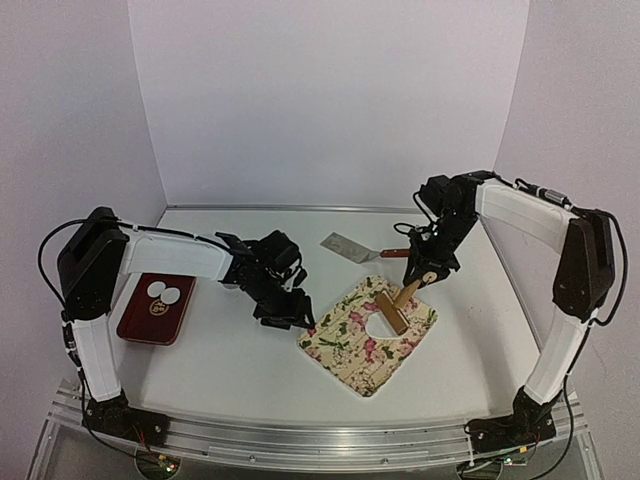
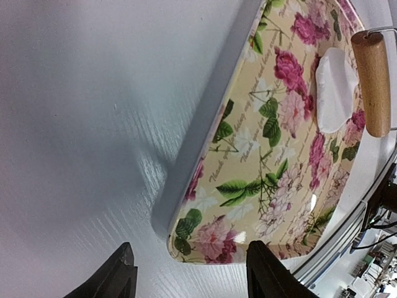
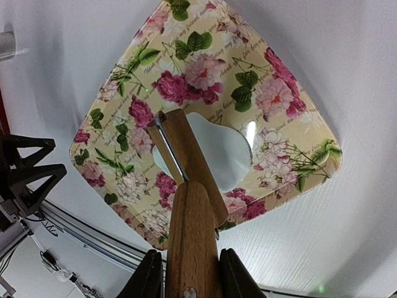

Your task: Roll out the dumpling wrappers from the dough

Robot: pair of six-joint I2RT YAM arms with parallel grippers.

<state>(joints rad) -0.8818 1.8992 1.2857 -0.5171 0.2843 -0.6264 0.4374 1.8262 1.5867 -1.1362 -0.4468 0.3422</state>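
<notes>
**Rolling stage, seen from overhead and from both wrists.**

- **Work surface:** Flower-printed board (image 1: 345,345) laid flat on the white bench (image 1: 230,370) between the two arms. Presumably set there to give a smooth rolling surface within reach of both.
- **Dough:** At the board's centre, a flattened piece of white dough (image 1: 376,322), irregular in outline and not yet a round disc.
- **Roller and right gripper:** Small wooden roller (image 1: 393,313) set across the dough in the overhead view. Handle clamped between the fingers of the right gripper (image 3: 189,276), closed tight on the wood. Handle raised steeply, judged so as to bear down through the barrel while pushing across the dough.
- **Left gripper:** Left gripper (image 2: 192,282) low over the bench just beside the board's near-left corner, jaws parted and holding nothing. Corner just ahead of the fingers, not between them. Placed, by judgement, to brace the board against sliding under the roller.
- **Finished pieces:** Two dumpling wrappers (image 1: 157,290), small white discs side by side on a dark red tray (image 1: 140,325) at the far left. Well apart from the board, likely kept out of the rolling path.
- **Idle tool:** Metal scraper (image 1: 347,247) lying behind the board, near the right arm, untouched.
- **Lettering:** Cursive script printed among the roses and leaves of the board, slanted and mostly unreadable. Possibly "Thank you" in the left wrist view. No brand marks or labels made out elsewhere.
</notes>
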